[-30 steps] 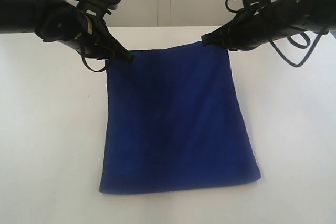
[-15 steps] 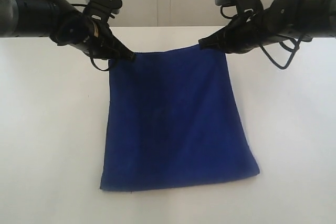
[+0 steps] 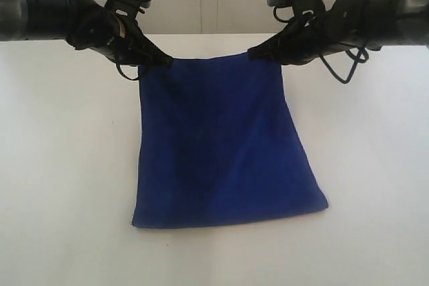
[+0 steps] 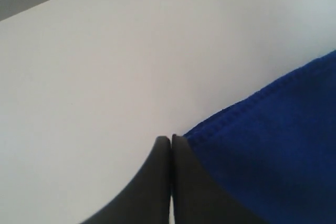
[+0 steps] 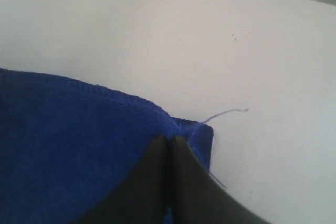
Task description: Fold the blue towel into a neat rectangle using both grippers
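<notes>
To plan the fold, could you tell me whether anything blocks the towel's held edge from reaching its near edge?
Nothing visible does: left gripper and right gripper pinch corners of the towel; only bare table surrounds it.

The left arm [image 3: 47, 15] reaches in level, bends down at the wrist, and its left gripper [image 3: 163, 62] slants down and inward. The right arm [image 3: 375, 15] mirrors it, with the right gripper [image 3: 253, 52] also pointing down and inward. On both, the black fingers [image 4: 155, 182] are pressed together tip to tip. Each pair pinches a corner of the blue towel [image 3: 221, 145] at its tips.
</notes>
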You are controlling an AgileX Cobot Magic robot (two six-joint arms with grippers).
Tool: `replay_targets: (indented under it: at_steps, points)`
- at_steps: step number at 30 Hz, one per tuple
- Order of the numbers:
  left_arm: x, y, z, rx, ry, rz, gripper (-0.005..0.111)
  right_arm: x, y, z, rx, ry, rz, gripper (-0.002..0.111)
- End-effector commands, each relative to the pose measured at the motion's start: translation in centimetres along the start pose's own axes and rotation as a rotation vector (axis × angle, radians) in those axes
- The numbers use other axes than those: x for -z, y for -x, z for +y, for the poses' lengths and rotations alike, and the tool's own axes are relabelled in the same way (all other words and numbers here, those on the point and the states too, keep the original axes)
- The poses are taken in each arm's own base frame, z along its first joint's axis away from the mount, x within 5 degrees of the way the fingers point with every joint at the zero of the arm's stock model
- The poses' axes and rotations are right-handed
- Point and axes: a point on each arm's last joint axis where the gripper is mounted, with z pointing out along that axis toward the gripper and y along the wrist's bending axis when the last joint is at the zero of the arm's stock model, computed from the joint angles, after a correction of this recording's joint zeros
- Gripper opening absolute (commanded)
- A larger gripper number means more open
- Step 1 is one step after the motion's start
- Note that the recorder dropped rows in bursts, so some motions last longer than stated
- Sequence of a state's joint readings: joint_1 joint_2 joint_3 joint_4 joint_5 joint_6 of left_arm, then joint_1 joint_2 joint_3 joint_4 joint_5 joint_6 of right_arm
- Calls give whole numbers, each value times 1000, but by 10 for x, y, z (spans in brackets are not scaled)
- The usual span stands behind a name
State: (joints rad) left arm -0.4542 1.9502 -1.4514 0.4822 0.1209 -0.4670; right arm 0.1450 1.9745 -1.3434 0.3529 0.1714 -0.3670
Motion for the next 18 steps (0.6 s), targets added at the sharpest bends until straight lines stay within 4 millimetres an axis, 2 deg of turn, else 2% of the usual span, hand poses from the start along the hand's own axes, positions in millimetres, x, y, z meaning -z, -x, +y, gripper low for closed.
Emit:
replay_targets:
  at_steps: [1, 6, 13, 15, 18]
  points:
    - [-16, -6, 1, 15, -11, -8, 0, -13, -6, -6, 14, -26, -13, 0]
    - [-18, -8, 1, 8, -12, -4, 0, -12, 0, -7, 38, -28, -30, 0]
    - [-1, 8, 5, 13, -4, -59, 0, 12, 32, -4, 47, -12, -94, 0]
    - [-7, 9, 4, 13, -4, -55, 0, 7, 32, -5, 48, -14, -94, 0]
    - [-20, 8, 3, 12, -4, -46, 0, -9, 21, -6, 45, -18, -67, 0]
